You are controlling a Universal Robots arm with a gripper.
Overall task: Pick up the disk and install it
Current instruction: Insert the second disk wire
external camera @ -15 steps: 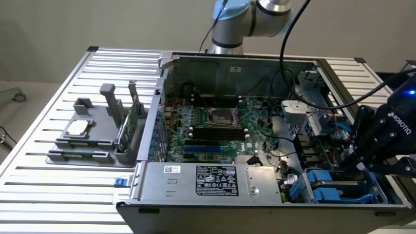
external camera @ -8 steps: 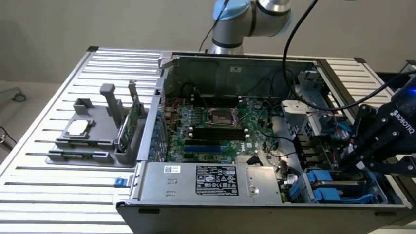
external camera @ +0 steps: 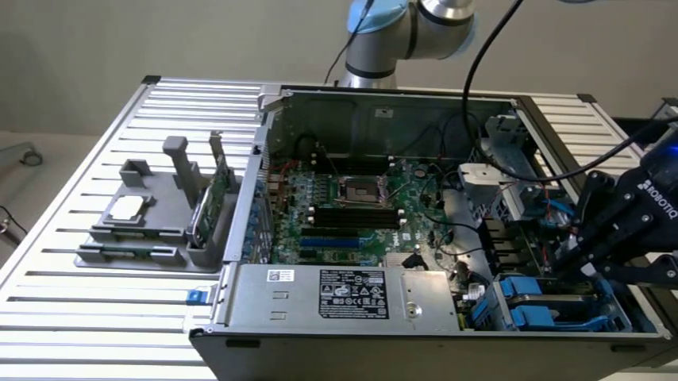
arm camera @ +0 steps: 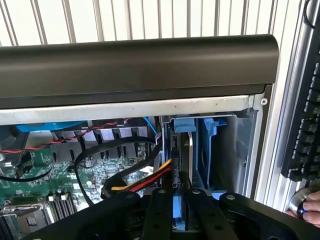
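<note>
Pinching the disk (arm camera: pixel 183 127) edge-on between the fingers (arm camera: pixel 160 210), inside the drive bay (arm camera: pixel 235 150)

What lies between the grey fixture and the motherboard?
The case's metal side wall stands between the fixture and the motherboard, as the exterior view shows.

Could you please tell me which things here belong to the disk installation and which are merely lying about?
Job in hand: the disk, held edge-on in the gripper; the drive bay; the computer case.

Lying about: grey holder, silver chip, green circuit card, keyboard, a person's hand beside it.
</note>
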